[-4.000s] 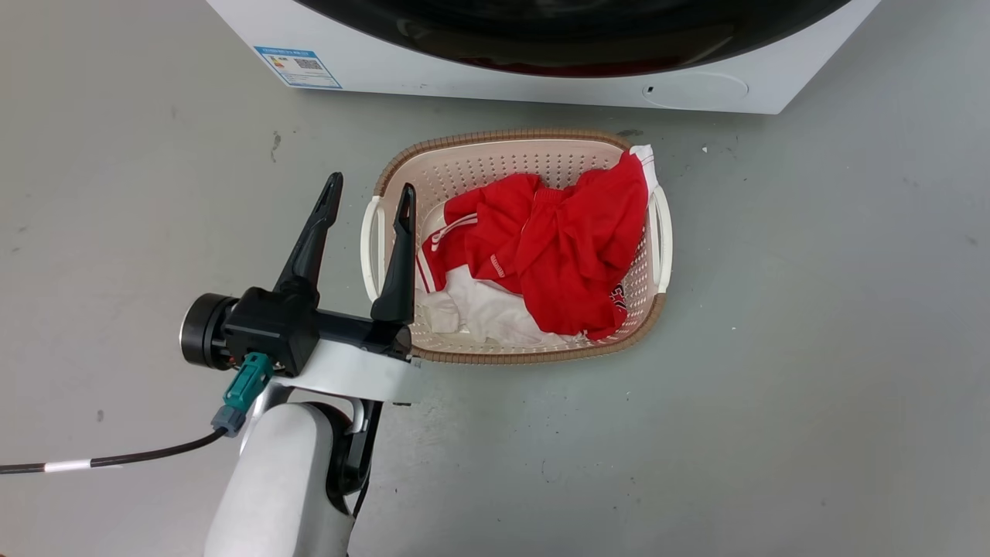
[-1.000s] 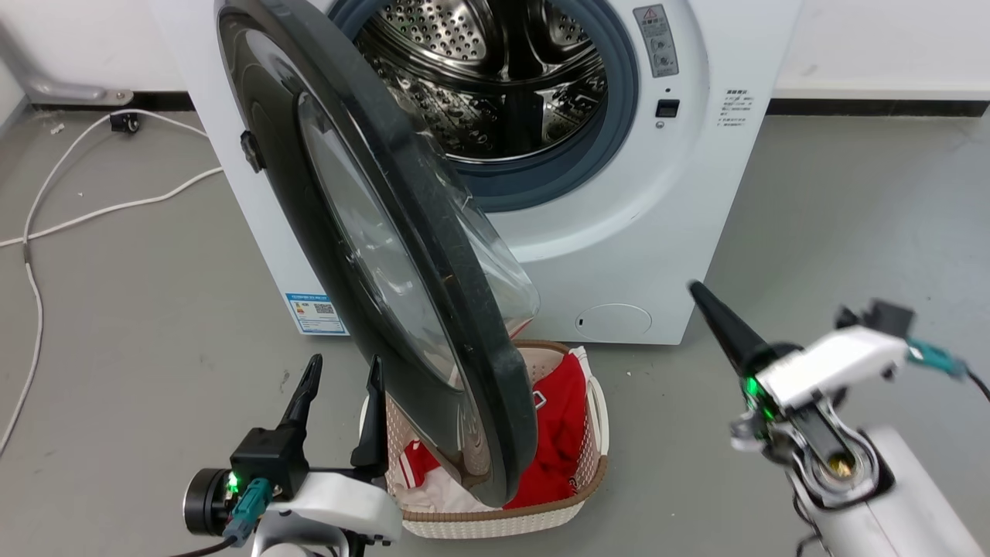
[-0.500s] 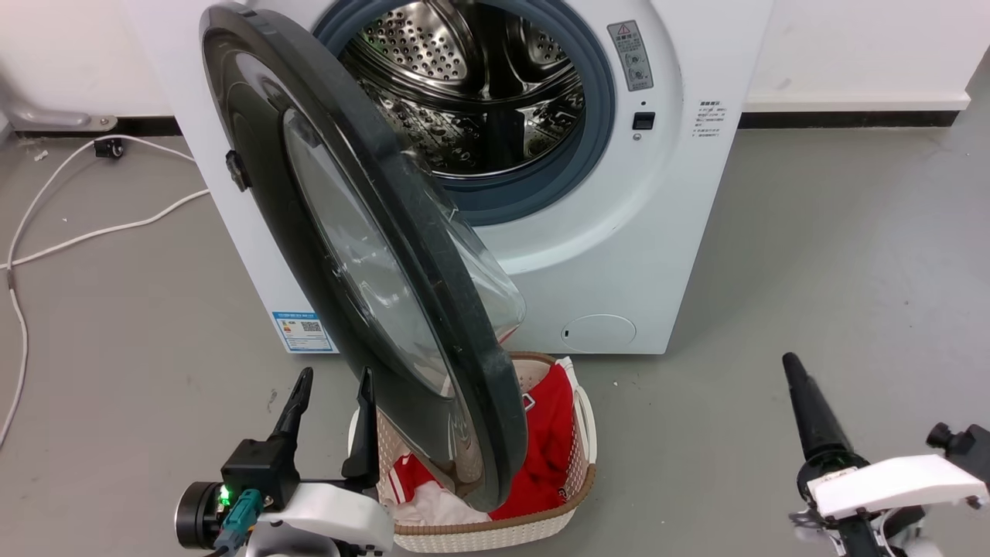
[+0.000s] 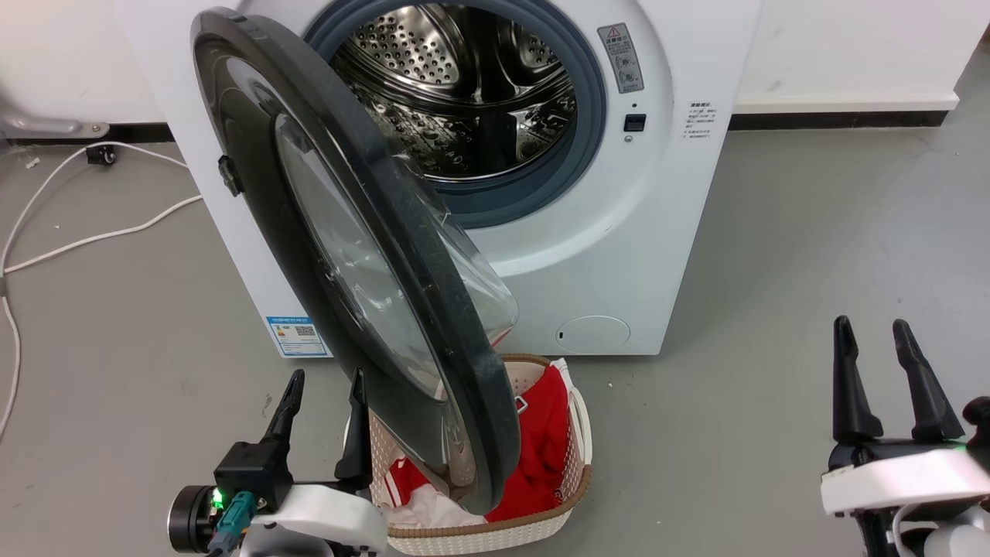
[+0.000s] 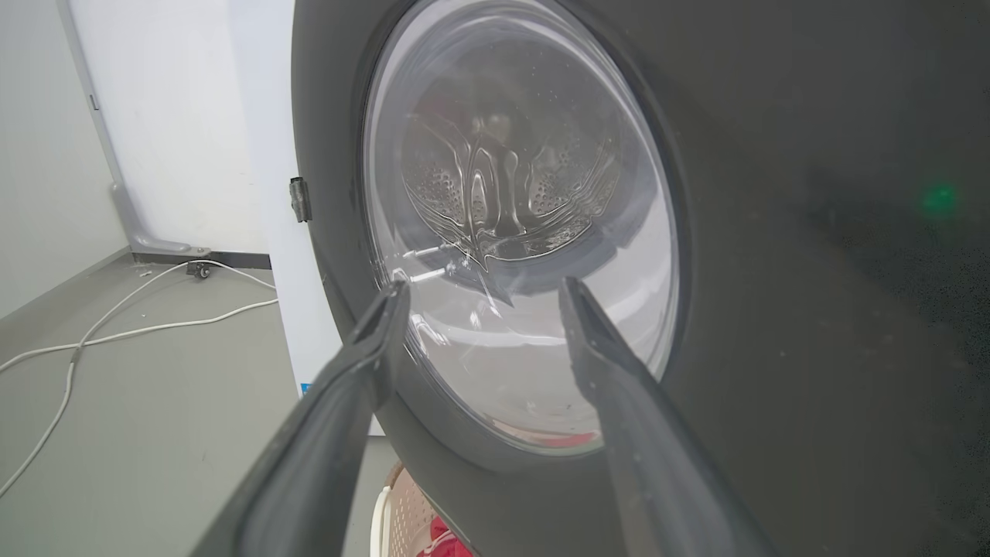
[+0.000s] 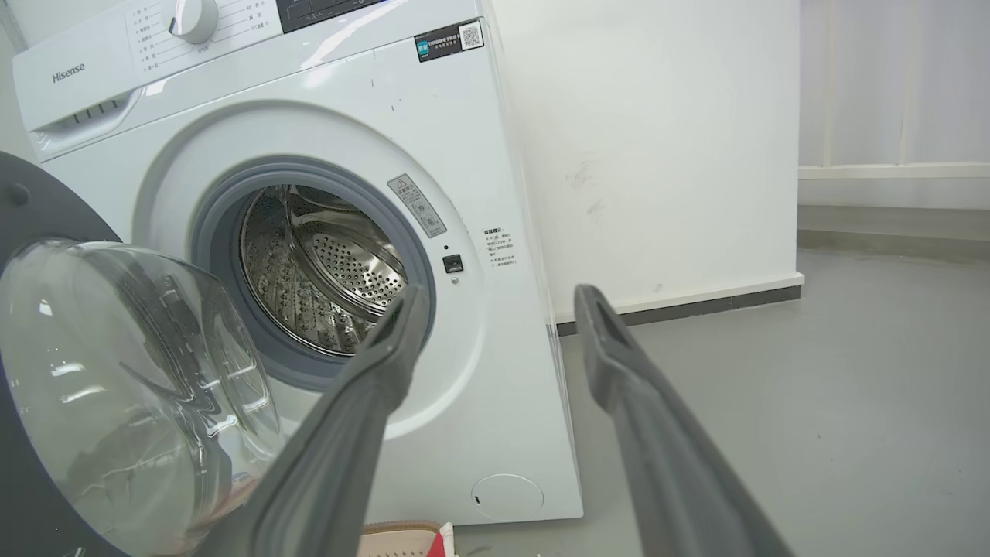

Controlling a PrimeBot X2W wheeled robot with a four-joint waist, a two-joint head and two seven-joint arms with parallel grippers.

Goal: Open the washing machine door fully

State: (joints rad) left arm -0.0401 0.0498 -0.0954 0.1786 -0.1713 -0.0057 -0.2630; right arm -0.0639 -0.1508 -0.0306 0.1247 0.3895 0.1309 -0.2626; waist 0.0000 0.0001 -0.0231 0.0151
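1. The washing machine door [image 4: 352, 255], a large round glossy black disc with a clear bulging glass window, stands roughly half open. It is hinged on the left side of the white front-loading washing machine [image 4: 619, 255], whose perforated steel drum [image 4: 464, 85] is exposed.
2. The door's lower rim hangs over a cream woven-plastic laundry basket [image 4: 495, 527] of red clothes [image 4: 541, 441]. I cannot tell whether rim and basket touch.
3. The left gripper [image 4: 327, 373] is spread and empty, just beside the door's outer face near its bottom edge.
4. The right gripper [image 4: 870, 323] is also spread and empty, high over the grey floor, well apart from the door.
5. Risk: the rest of the swing goes toward the left gripper, so that arm could block the door or be struck by it.
6. Risk: a push on the inner side may land on the curved glass bowl [image 6: 131, 379]. The fingers could slide off it, or dip and snag the basket.
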